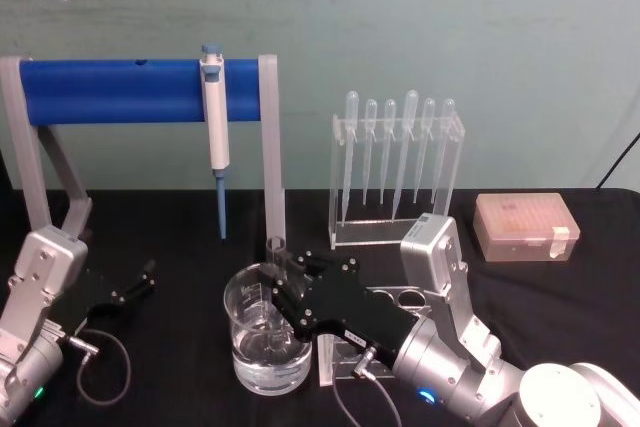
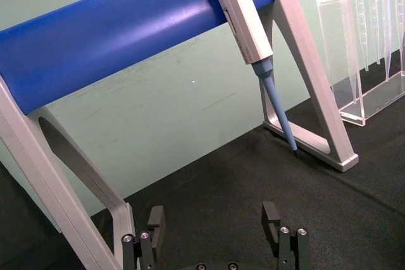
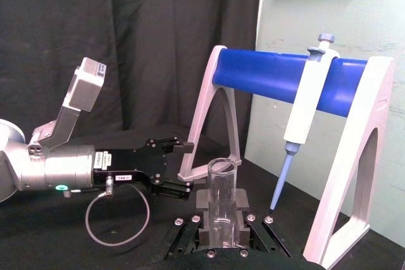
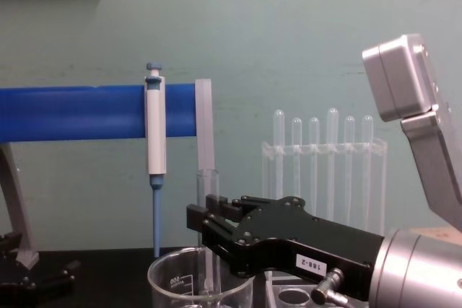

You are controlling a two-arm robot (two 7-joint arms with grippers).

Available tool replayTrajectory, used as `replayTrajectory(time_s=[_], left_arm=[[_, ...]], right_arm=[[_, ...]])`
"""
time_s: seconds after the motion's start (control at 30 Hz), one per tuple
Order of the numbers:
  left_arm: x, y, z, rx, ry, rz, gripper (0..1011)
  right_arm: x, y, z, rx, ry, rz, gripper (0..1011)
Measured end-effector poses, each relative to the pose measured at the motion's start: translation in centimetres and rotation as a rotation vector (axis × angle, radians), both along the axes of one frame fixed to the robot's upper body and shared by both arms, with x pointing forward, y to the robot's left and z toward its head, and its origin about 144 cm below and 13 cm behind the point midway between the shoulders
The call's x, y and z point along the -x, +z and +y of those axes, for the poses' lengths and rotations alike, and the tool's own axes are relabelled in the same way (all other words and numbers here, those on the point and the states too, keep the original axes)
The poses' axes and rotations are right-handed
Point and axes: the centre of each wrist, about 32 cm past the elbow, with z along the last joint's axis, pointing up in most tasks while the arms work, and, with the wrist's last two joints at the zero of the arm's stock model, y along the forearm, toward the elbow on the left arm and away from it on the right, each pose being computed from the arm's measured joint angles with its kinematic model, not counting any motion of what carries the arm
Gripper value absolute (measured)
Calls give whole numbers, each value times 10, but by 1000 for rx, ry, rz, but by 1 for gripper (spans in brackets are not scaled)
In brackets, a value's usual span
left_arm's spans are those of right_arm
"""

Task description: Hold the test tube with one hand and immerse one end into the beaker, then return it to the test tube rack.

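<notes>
Glass on glass is my main worry here. Closest to me, near the desk's front edge, the beaker (image 1: pixel 240 332) sits with some water in it. The right gripper (image 1: pixel 283 287) has its fingers clamped on the test tube (image 1: pixel 277 252), holding it upright, open rim on top and round end down inside the beaker. Through all that clear glass I honestly can't tell if the tip is in the water yet. If I go down too fast or too far, the tube bottoms out on the beaker floor and either cracks or slides up in the grip. If the wrist drifts sideways, the tube or the black fingers lean on the beaker wall and shove it or tip it, and it's not far from the edge. Wet glass in a two-finger pinch could also slip on the way out, I'd guess. Just behind and right of the beaker, under my right arm, is the test tube rack (image 1: pixel 405 292) with its round holes. The return trip is short, but a tube tilted in the grip would catch a hole's rim instead of dropping in. Left gripper (image 1: pixel 135 282) is parked by the desk's left edge, fingers spread, holding nothing. Toward the back edge the pipettor (image 1: pixel 214 112) hangs off its blue stand (image 1: pixel 110 92) behind the beaker, so a backward swing on the lift could clip it. The pipette rack (image 1: pixel 398 162) and pink tip box (image 1: pixel 525 227) are farther off.
</notes>
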Motion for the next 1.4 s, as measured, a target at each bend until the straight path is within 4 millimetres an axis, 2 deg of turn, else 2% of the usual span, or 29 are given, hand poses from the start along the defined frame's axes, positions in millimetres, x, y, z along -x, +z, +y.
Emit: replayTrajectory(time_s=[1.4], left_arm=[[0,0,0,0,0,0,1000]], right_arm=[[0,0,0,0,0,0,226]])
